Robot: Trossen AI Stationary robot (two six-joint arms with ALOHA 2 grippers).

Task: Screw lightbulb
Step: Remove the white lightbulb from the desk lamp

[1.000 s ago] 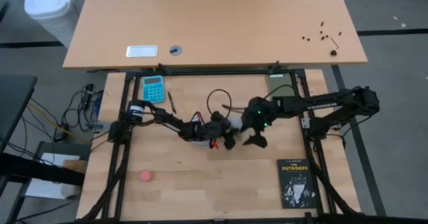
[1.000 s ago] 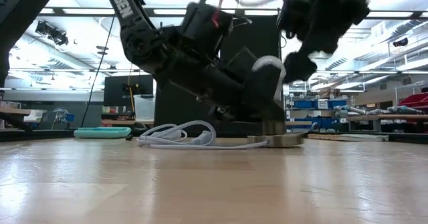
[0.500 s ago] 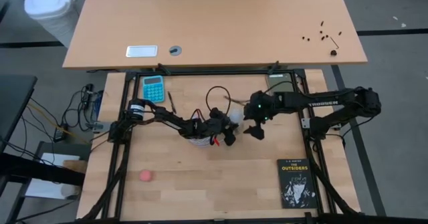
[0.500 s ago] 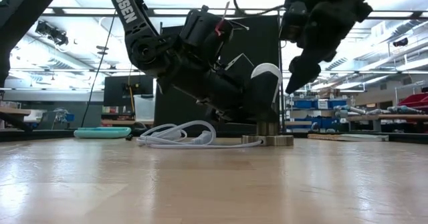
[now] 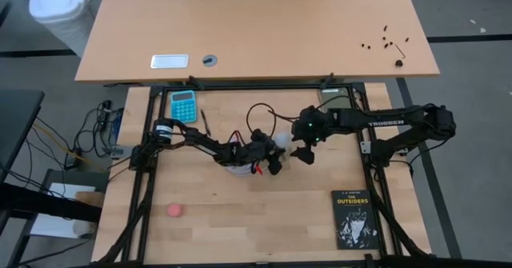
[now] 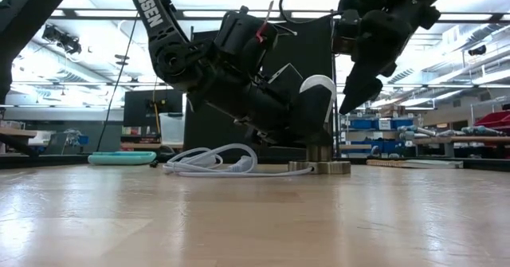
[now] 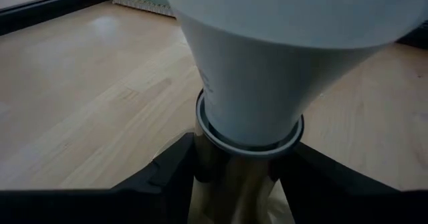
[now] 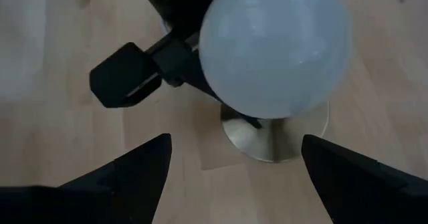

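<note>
The table [image 5: 240, 220] carries both arms toward its middle, with a black book [image 5: 354, 218], a teal calculator [image 5: 183, 105] and a small pink ball [image 5: 174, 210] lying well away from the work. Near the centre, a coil of white cord [image 6: 211, 160] runs to the round metal socket [image 6: 319, 167] that sits flat on the wood.

The left gripper [image 6: 315, 131] reaches in low from the left, its fingers [image 7: 167, 177] about half shut around the neck of the socket just under the bulb, apparently steadying it. The right gripper [image 8: 231, 164] hangs above and a little to the right, jaws spread wide and holding nothing.

The lightbulb [image 8: 275, 50] stands upright in the socket, its long axis vertical, its round white dome facing up. Seen from the right wrist it lies ahead of the right gripper, a little right of centre between the two open fingers [image 8: 134, 164], though not yet touched. So the right gripper is the one placed to turn it; my judgement is that it must descend along the bulb's axis, close on the dome and twist, while the left holds the socket against turning
</note>
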